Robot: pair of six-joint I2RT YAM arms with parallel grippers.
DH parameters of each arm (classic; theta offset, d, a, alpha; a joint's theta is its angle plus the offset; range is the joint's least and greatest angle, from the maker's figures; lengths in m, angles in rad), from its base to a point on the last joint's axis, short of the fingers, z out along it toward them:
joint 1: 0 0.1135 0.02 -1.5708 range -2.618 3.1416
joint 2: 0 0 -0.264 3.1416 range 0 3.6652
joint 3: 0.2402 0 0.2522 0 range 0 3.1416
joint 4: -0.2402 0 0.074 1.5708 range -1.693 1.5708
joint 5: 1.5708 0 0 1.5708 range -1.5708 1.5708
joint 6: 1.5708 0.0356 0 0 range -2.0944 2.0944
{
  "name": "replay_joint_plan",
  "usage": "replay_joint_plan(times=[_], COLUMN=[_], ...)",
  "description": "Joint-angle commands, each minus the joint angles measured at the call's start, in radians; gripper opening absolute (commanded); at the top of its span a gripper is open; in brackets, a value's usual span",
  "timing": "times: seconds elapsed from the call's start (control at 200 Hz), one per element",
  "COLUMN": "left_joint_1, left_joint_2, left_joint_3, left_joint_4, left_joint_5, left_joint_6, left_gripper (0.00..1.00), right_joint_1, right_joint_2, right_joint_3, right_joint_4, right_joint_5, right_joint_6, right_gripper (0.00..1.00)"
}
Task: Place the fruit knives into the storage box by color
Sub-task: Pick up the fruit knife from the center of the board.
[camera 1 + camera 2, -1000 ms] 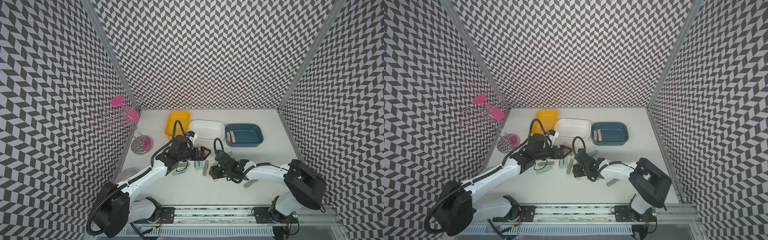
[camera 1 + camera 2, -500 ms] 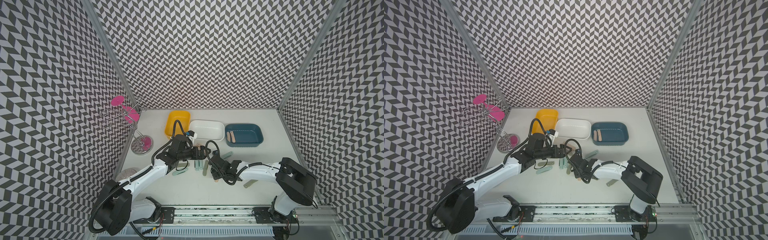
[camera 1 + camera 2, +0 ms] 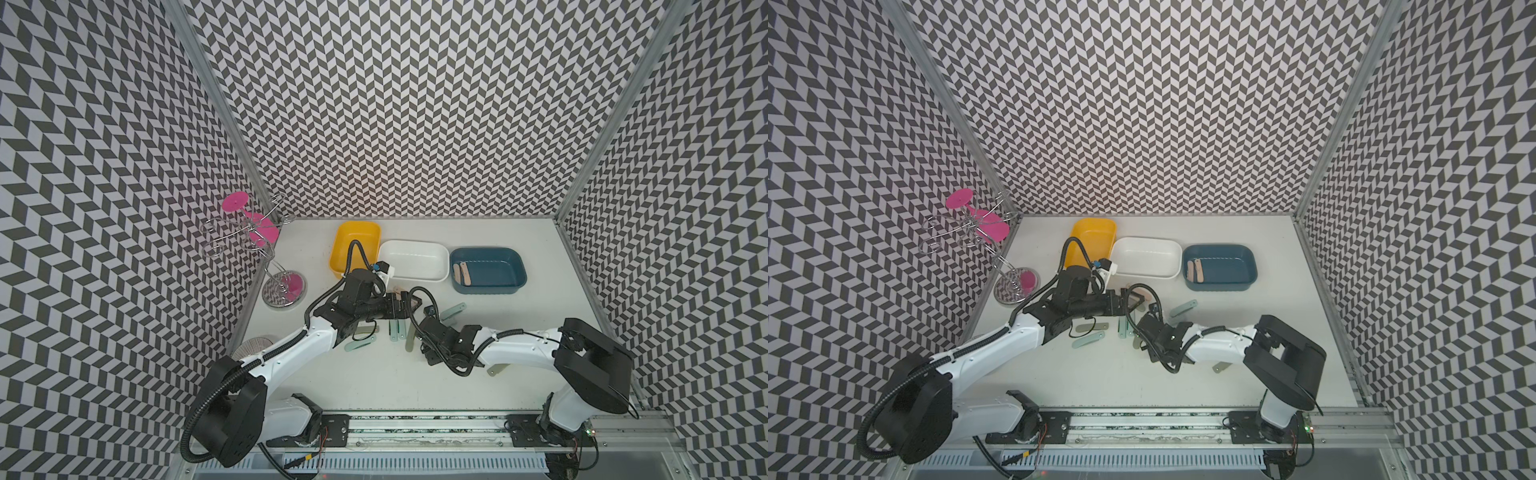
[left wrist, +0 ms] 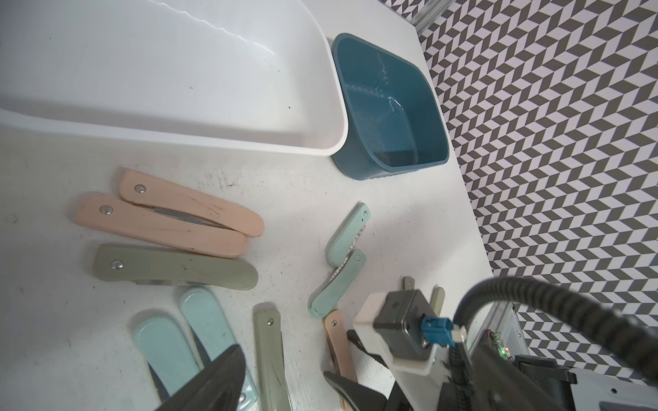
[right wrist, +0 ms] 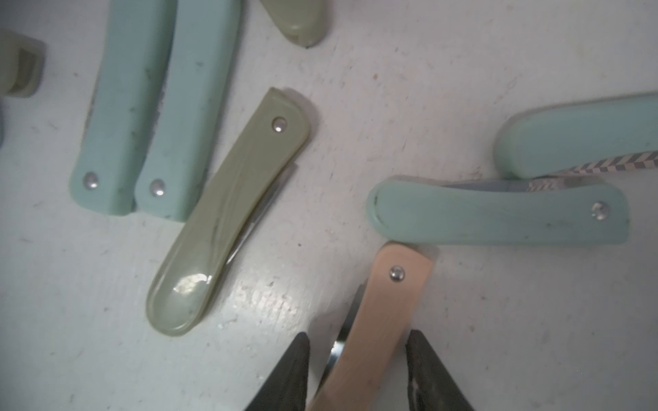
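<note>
White storage box stands just beside blue storage box. On the table, two peach-pink fruit knives lie side by side, with a sage-green knife just beside them. The left gripper, jaws wide apart, hangs over two mint-blue knives and a second sage-green knife.

left box, middle box, right box in row, table 12 o'clock. two knives in right box. loose knives 6 o'clock of middle box. rack 9 o'clock.
</note>
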Motion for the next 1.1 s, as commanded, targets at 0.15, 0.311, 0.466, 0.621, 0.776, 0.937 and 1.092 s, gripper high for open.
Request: replay_joint_plan(times=[0.15,0.311,0.466,0.621,0.776,0.937,1.092], left_joint_1=[0.013,0.016,0.015,0.016,0.016,0.015,0.016], left_joint_2=[-0.004,-0.008,-0.007,-0.008,-0.006,0.0,0.006], left_joint_3=[0.029,0.028,0.026,0.028,0.033,0.045,0.053], left_joint_4=[0.023,0.026,0.027,0.029,0.03,0.029,0.032], left_joint_5=[0.017,0.017,0.017,0.017,0.019,0.019,0.023], left_joint_6=[-0.002,-0.006,-0.01,-0.015,-0.019,-0.021,-0.028], left_gripper=[1.0,1.0,1.0,1.0,1.0,1.0,1.0], right_joint_1=[0.051,0.055,0.056,0.055,0.056,0.054,0.048], right_joint_2=[0.047,0.04,0.029,0.01,-0.034,-0.111,-0.187], right_joint_3=[-0.047,-0.052,-0.057,-0.069,-0.084,-0.102,-0.099], right_joint_4=[-0.064,-0.098,-0.108,-0.111,-0.124,-0.132,-0.159], right_joint_5=[-0.002,0.033,0.044,0.05,0.063,0.078,0.098], right_joint_6=[0.061,0.066,0.067,0.073,0.088,0.109,0.122], right_gripper=[0.4,0.35,0.27,0.23,0.22,0.22,0.22])
